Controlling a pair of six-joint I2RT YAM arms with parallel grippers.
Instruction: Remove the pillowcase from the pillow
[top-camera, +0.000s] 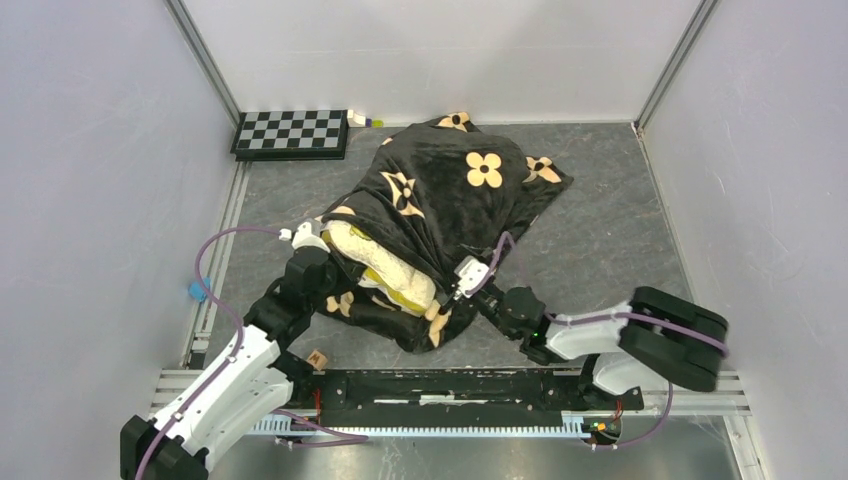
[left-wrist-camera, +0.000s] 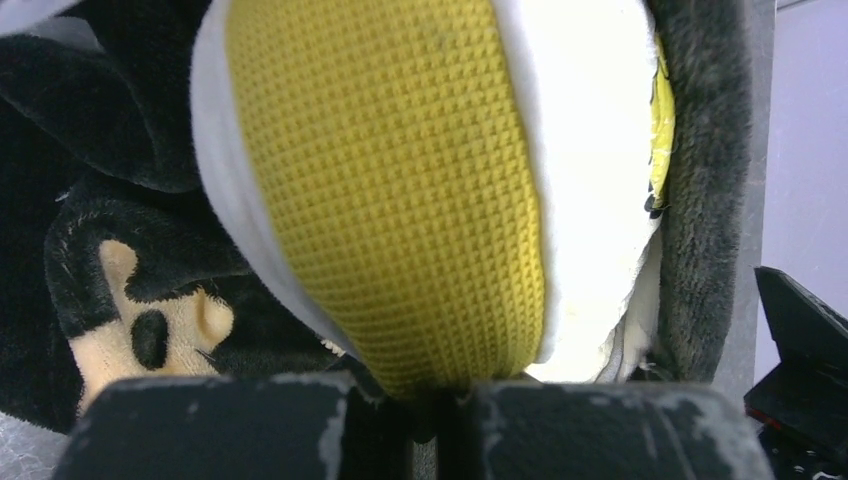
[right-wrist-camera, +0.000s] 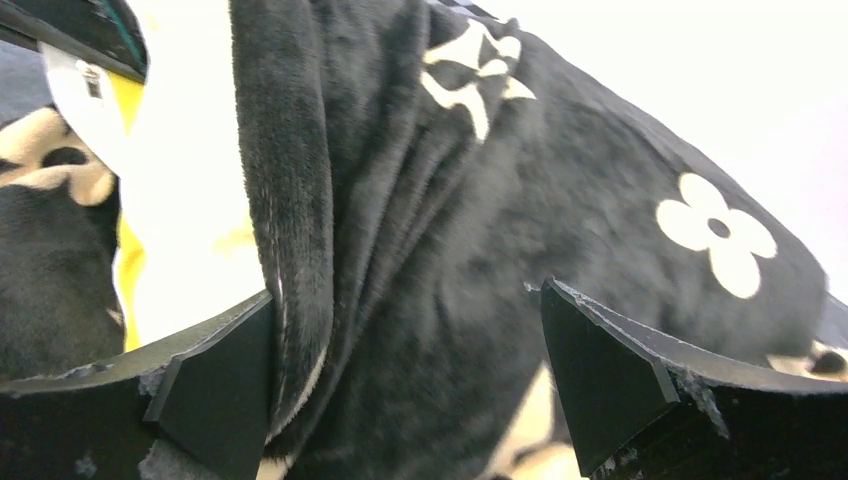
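The black pillowcase with tan flowers lies bunched across the middle of the grey mat. The cream pillow sticks out of its near open end, its yellow band showing. My left gripper is at the pillow's left end, shut on the lower end of that yellow band. My right gripper stands open at the near right of the opening. The pillowcase's furry rim and a bulge of its fabric lie between its fingers. The rest of the pillow is hidden inside the case.
A black-and-white checkerboard lies at the back left corner, with a small yellow-green object beside it. A small wooden block sits near the left arm's base. White walls close in three sides; the metal rail runs along the near edge.
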